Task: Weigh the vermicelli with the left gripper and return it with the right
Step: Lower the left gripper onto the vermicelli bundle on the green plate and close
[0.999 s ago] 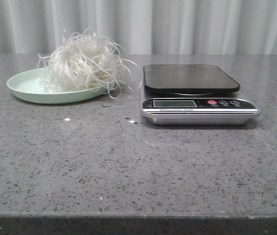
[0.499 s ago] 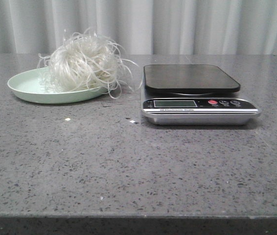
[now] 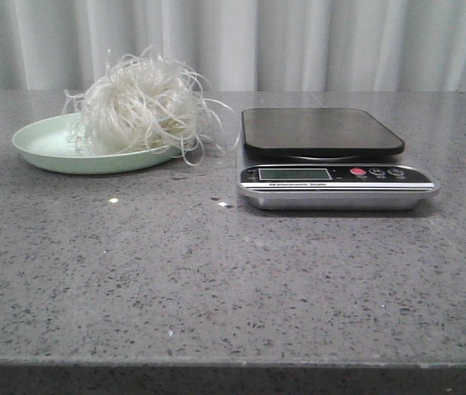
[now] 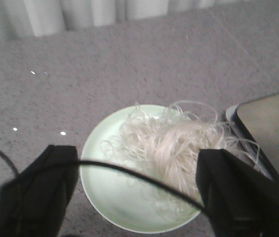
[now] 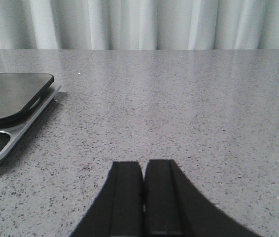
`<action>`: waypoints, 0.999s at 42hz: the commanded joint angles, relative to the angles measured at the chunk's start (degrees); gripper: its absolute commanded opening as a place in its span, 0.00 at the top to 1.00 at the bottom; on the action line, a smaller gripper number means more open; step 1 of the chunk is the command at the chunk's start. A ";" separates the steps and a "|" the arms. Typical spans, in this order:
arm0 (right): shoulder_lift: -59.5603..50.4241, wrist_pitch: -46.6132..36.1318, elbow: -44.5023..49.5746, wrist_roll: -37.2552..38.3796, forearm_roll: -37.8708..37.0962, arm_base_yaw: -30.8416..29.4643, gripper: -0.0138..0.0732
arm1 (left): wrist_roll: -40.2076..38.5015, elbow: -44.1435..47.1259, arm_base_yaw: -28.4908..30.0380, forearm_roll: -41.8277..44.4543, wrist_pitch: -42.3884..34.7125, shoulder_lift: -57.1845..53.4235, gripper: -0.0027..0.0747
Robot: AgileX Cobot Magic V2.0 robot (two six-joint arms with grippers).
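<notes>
We see nothing shifted since earlier frames. Vermicelli (image 3: 144, 104) heaped on pale green plate (image 3: 42, 145), beside scale (image 3: 323, 156). Left gripper (image 4: 137, 185) spread wide above it, empty. Right gripper (image 5: 143, 197) closed, empty.

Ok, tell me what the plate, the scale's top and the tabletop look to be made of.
Plate: pale green, smooth and matte, likely plastic or melamine; ceramic is possible. Scale platform: dark, glossy, reflective slab, probably tempered glass, over a silvery body that may be metal or plastic. Tabletop: grey, speckled, slightly shiny, like polished stone or a quartz composite.
</notes>
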 commanded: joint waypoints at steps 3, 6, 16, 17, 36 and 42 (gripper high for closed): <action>-0.90 -4.13 -0.46 0.03 0.11 -0.29 0.67 | 6.81 -8.56 -0.36 -9.33 6.32 6.93 0.18; -0.90 -4.13 -0.46 0.03 0.11 -0.29 0.67 | 7.50 -10.64 -0.36 -11.65 8.84 10.16 0.18; -0.90 -4.20 -0.46 0.03 0.11 -0.29 0.67 | 8.75 -12.04 -0.36 -14.11 9.16 17.07 0.18; -0.90 -4.20 -0.46 0.03 0.11 -0.29 0.67 | 8.75 -12.04 -0.21 -14.70 9.02 17.47 0.18; -0.90 -4.20 -0.46 0.03 0.35 -0.29 0.67 | 8.75 -12.04 -0.21 -15.89 4.19 23.55 0.18; -0.90 -4.20 -0.46 0.03 0.42 -0.29 0.67 | 8.75 -12.04 -0.21 -15.89 4.16 25.40 0.18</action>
